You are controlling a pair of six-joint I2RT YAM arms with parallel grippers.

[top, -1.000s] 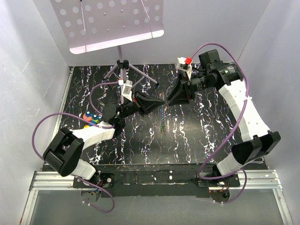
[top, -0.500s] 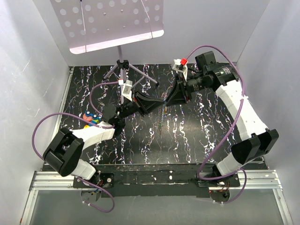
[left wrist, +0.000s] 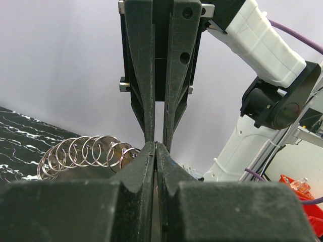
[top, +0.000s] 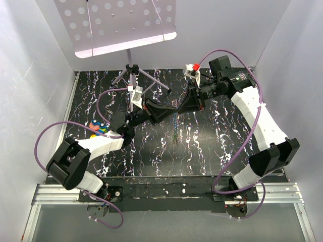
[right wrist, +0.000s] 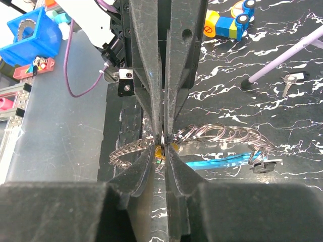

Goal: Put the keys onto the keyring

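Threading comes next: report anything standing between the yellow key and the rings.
Nothing visible does. The yellow key sits at the right gripper tips, close beside the rings, which the left gripper pinches there.

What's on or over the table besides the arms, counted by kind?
Ring chain: 1
Blue strap: 1
Silver key: 1
Colourful toy: 1
Music stand: 1
Yellow key: 1
Total: 6
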